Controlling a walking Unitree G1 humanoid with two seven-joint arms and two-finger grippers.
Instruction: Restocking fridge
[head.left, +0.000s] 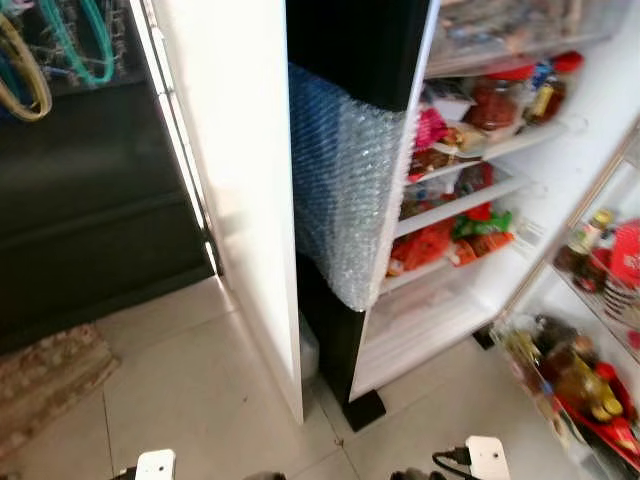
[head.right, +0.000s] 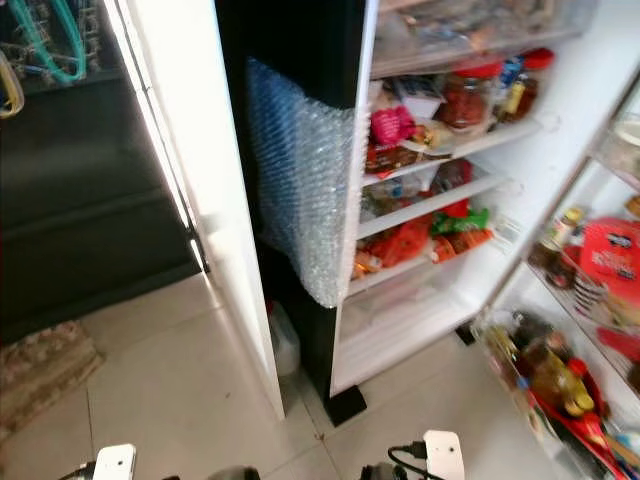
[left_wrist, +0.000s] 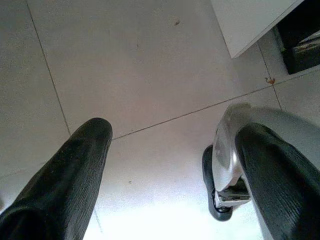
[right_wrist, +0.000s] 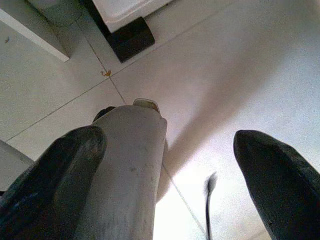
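closest to you, both arms hang low over the pale tiled floor (head.left: 190, 380). the left gripper (left_wrist: 170, 170) has its two black fingers spread wide with nothing between them, just floor tiles and a silver leg of the robot beyond. the right gripper (right_wrist: 170, 165) is the same: fingers wide apart, empty, a silver leg and floor beneath.

a step ahead, you face the edge of a white door (head.left: 235, 190) standing open toward you, with a worn mat (head.left: 45, 375) on the floor off to your left. just past the door edge, a sheet of bubble wrap (head.left: 340, 190) hangs over the black side of the fridge (head.left: 440, 330).

the fridge stands open on your right. its lower white space is open and empty. the shelf above holds red and orange packets (head.left: 430, 245) beside green ones. higher up sit a pink packet (head.left: 430, 128), a red-lidded jar (head.left: 495, 100) and small bottles. the top holds a clear bin, contents blurred.

at far right, the door racks (head.left: 590, 290) carry dark bottles (head.left: 560, 370), a sauce bottle and a red tub (head.left: 625, 255).

farthest left, hangers (head.left: 60, 50) hang over a dark cabinet.
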